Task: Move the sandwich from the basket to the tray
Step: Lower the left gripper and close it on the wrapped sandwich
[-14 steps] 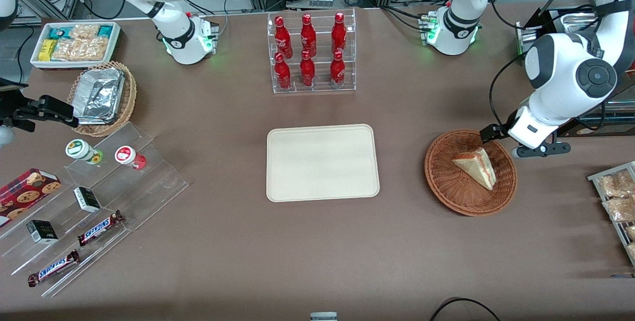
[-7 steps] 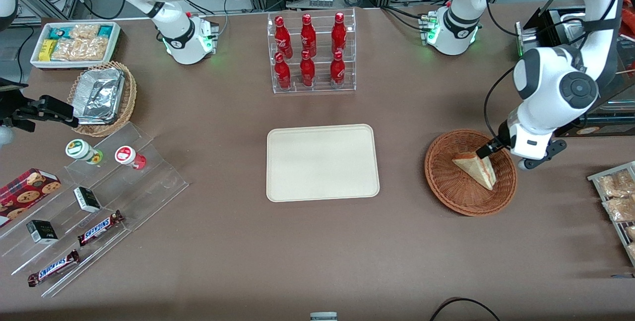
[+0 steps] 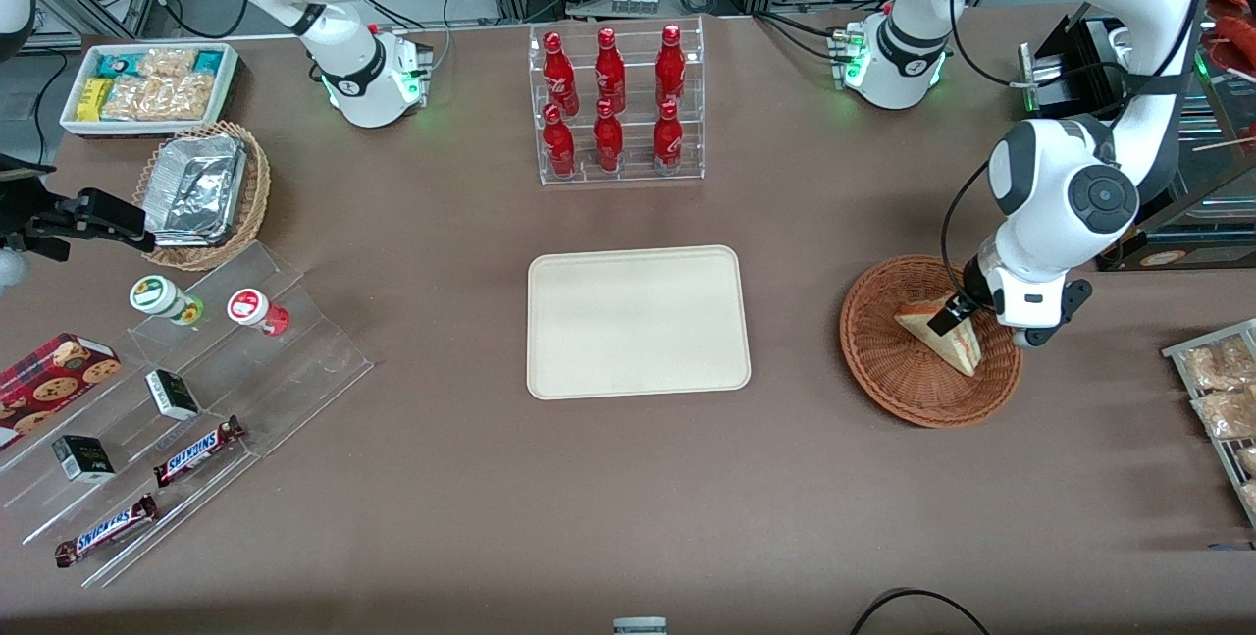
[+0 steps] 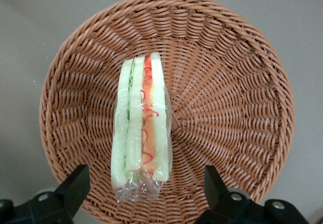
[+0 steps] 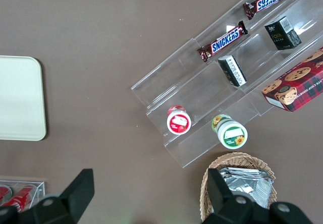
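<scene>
Pincer (image 4: 141, 193) spread, poised over sandwich (image 4: 142, 133) | sandwich stands on edge mid-basket (image 3: 883, 375), toward working arm's bench end; tray (image 3: 638, 321) bare at bench centre | likely light, soft, slippery wrap: pinch bread faces gently, mid-wedge.

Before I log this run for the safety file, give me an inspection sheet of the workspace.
Surface: brown table, no spills seen.
Job's things: sandwich lies wrapped in the basket, cut edge up; tray bare.
Clutter: cola bottles in a clear rack; snack bin, foil containers in a tan basket, cups and Snickers bars on a clear stand toward the parked arm's end.
Grippers: gripper open, fingers either side of the sandwich, not touching.
Cables: black cable at the table edge nearest the camera.
Surroundings: equipment racks and wiring past the arm bases.
</scene>
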Controlling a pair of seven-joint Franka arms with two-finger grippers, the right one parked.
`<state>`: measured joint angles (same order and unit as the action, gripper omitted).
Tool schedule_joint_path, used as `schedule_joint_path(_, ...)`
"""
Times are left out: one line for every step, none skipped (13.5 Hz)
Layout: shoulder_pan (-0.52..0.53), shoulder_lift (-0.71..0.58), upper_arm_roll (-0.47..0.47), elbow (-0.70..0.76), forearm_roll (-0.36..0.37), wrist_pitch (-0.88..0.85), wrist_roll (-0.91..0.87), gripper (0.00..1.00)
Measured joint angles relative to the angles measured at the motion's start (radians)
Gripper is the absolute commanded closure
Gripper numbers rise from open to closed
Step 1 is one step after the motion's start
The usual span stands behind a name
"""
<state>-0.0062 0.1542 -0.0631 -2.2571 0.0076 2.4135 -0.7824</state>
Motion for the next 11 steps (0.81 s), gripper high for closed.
schedule_joint_path(0.000, 0.004, 0.000, -0.012, 0.000, 0.019, -0.001, 0.00)
schedule_joint_path(0.000, 0.010, 0.000, -0.025, 0.000, 0.036, -0.001, 0.00)
schedule_joint_path(0.000, 0.019, 0.000, -0.035, 0.000, 0.050, -0.002, 0.00)
schedule_joint_path(0.000, 0.028, 0.000, -0.044, 0.000, 0.061, -0.002, 0.01)
schedule_joint_path(0.000, 0.037, 0.000, -0.049, 0.000, 0.072, -0.002, 0.10)
schedule_joint_path(0.000, 0.045, 0.000, -0.051, 0.000, 0.080, -0.003, 0.24)
schedule_joint_path(0.000, 0.053, 0.000, -0.051, 0.000, 0.088, -0.003, 0.48)
schedule_joint_path(0.000, 0.058, 0.000, -0.051, 0.000, 0.093, -0.003, 0.77)
schedule_joint_path(0.000, 0.060, 0.001, -0.051, 0.000, 0.097, -0.003, 0.99)
schedule_joint_path(0.000, 0.060, 0.001, -0.051, 0.000, 0.099, -0.003, 1.00)
schedule_joint_path(0.000, 0.060, 0.001, -0.051, 0.000, 0.100, -0.003, 1.00)
